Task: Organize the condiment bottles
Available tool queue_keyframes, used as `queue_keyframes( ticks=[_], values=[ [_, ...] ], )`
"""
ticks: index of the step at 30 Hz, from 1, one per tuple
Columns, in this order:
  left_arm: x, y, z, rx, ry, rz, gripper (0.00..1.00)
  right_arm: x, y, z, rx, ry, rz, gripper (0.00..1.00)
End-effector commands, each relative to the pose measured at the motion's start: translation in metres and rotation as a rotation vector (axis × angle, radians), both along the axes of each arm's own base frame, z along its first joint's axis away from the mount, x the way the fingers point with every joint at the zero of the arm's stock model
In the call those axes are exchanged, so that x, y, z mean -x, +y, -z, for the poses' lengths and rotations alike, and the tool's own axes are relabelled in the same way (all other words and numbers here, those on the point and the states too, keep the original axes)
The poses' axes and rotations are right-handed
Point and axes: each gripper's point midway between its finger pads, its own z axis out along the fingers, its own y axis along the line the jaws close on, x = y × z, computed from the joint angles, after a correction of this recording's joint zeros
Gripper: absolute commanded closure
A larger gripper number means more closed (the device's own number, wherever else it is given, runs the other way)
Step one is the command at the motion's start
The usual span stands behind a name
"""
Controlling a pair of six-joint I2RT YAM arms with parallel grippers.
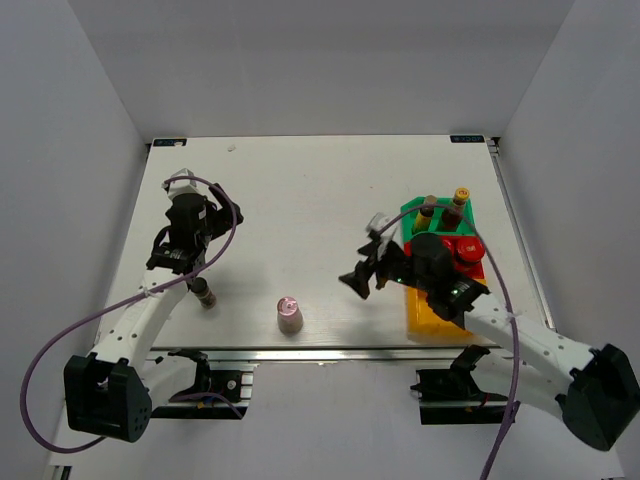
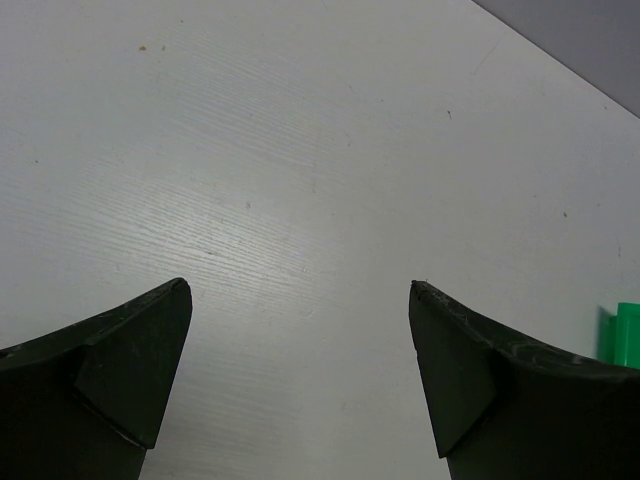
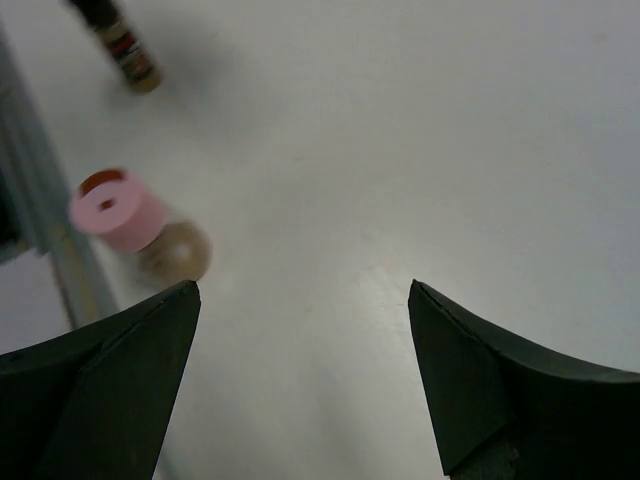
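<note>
Though out of left wrist's sight, pink-capped bottle [image 3: 125,215] before right tool [image 3: 302,290]; it and left tool [image 2: 300,285] widely agape, empty.

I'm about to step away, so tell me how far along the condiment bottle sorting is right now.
Mostly done. Several bottles stand in the green bin, with the red-lidded jars right beside it. Nothing is in hand: the left gripper and right gripper are both open. Left to do: the pink-capped bottle and the thin dark bottle, both out on the table.
</note>
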Motion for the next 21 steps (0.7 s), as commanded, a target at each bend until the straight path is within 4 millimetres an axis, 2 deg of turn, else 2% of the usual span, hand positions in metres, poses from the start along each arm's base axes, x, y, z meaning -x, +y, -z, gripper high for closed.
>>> queue_keyframes(
  ticks=[1, 8, 11, 12, 14, 15, 17, 21],
  values=[
    [-0.005, -0.003, -0.009, 0.008, -0.021, 0.017, 0.02, 0.044, 0.043, 0.002, 0.045, -0.043, -0.318, 0.11],
    [-0.004, -0.003, -0.008, 0.006, -0.020, 0.017, 0.02, 0.074, 0.094, 0.026, 0.101, -0.028, -0.470, 0.10],
    [-0.004, -0.003, -0.006, 0.006, -0.015, 0.015, 0.02, 0.081, 0.115, 0.032, 0.125, -0.040, -0.503, 0.11],
    [-0.003, -0.003, -0.006, 0.006, -0.014, 0.017, 0.02, 0.082, 0.120, 0.041, 0.143, -0.027, -0.518, 0.11],
    [-0.003, -0.003, -0.006, 0.006, -0.014, 0.015, 0.02, 0.085, 0.135, 0.037, 0.135, -0.045, -0.528, 0.11],
    [-0.003, -0.003, -0.007, 0.007, -0.018, 0.016, 0.02, 0.084, 0.140, 0.046, 0.151, -0.036, -0.527, 0.11],
    [-0.003, -0.003, -0.007, 0.006, -0.018, 0.017, 0.02, 0.083, 0.151, 0.043, 0.163, -0.057, -0.518, 0.11],
    [-0.001, -0.002, -0.009, 0.005, -0.026, 0.015, 0.02, 0.090, 0.169, 0.052, 0.186, -0.057, -0.562, 0.11]
  ],
)
